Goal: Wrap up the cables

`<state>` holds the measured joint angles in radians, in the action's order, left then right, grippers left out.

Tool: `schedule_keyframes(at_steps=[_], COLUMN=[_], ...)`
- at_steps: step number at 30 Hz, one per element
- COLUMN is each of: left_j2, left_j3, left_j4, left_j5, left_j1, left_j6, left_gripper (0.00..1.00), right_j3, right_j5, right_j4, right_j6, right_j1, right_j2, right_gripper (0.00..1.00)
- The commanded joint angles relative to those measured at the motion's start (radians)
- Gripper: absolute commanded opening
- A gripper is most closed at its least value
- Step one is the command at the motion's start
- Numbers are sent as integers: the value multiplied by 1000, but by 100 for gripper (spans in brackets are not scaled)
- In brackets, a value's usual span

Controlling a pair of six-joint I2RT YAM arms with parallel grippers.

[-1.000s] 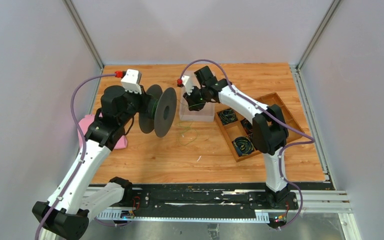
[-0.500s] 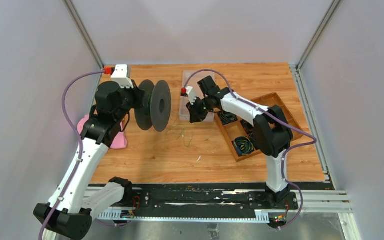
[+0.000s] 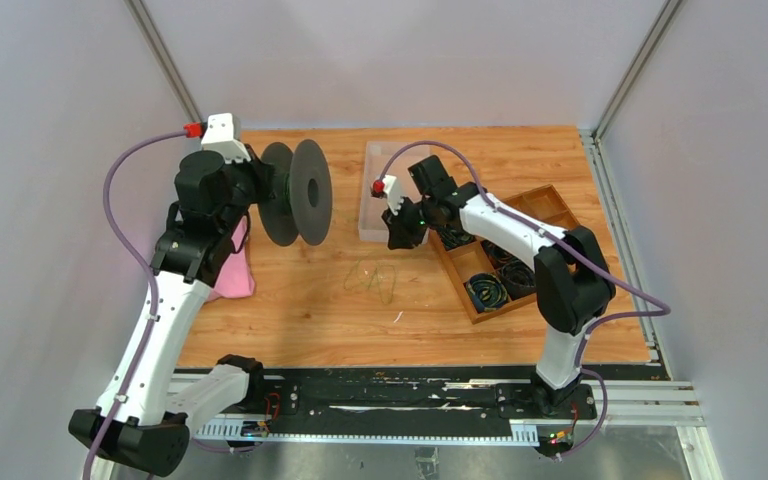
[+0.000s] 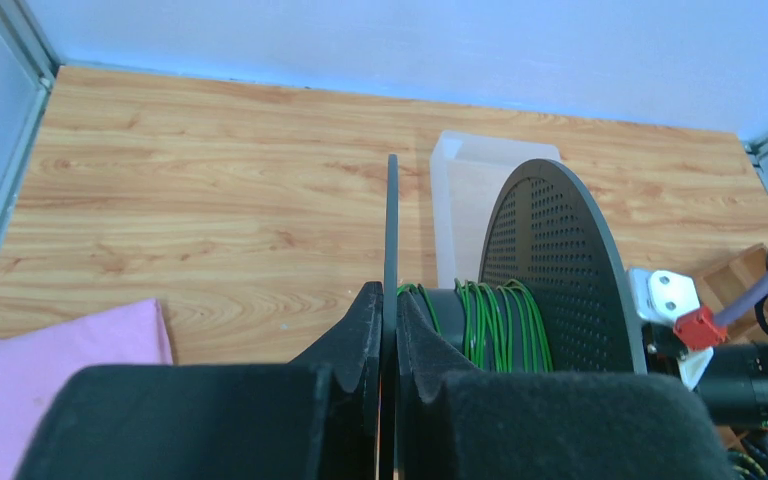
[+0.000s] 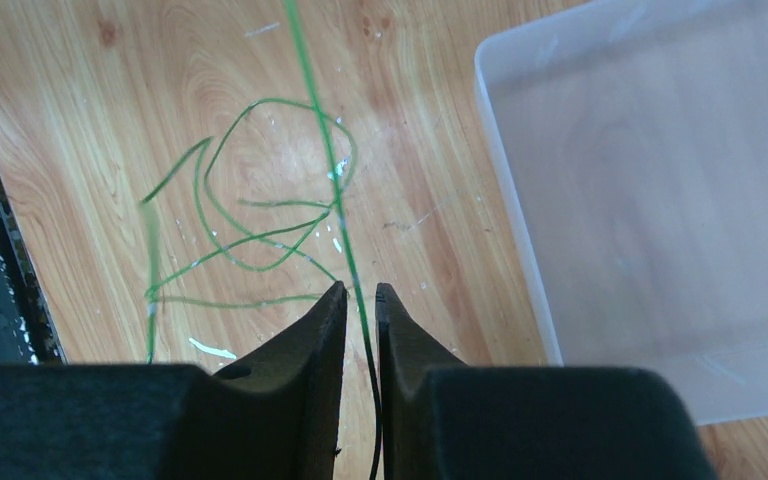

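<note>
With thin green wire running loose between almost-closed jaws, the right gripper handles what looks light, springy, slippery; meanwhile the left gripper clamps one flange of the rigid black spool.

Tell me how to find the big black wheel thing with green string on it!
Look at the wooden table, then at its far left part, where the left pincer holds the spool up in the air by one rim. It is two round black discs with green cable wound between them; the pink cloth and clear box nearby are neither round nor black.
</note>
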<state>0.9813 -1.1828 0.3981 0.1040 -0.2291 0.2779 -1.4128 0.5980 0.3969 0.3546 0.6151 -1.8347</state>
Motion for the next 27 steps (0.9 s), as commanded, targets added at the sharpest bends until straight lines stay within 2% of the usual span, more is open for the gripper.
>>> schedule_keyframes(at_steps=[1, 13, 17, 20, 27], left_j2=[4, 53, 65, 73, 104], left_j3=[-52, -70, -68, -59, -69], left_j4=[-67, -95, -104, -117, -140], left_j5=[38, 83, 104, 120, 171], left_j1=[18, 39, 43, 43, 47], left_j6=[30, 67, 63, 65, 58], left_gripper=[0, 0, 0, 0, 0], right_j3=[55, 149, 192, 218, 256], right_j5=[-38, -15, -13, -20, -65], right_j4=[20, 18, 13, -2, -35], right_j6=[42, 48, 62, 63, 74], right_j1=[-4, 57, 97, 143, 292], right_j2=[42, 84, 114, 138, 165], right_gripper=[17, 13, 7, 1, 1])
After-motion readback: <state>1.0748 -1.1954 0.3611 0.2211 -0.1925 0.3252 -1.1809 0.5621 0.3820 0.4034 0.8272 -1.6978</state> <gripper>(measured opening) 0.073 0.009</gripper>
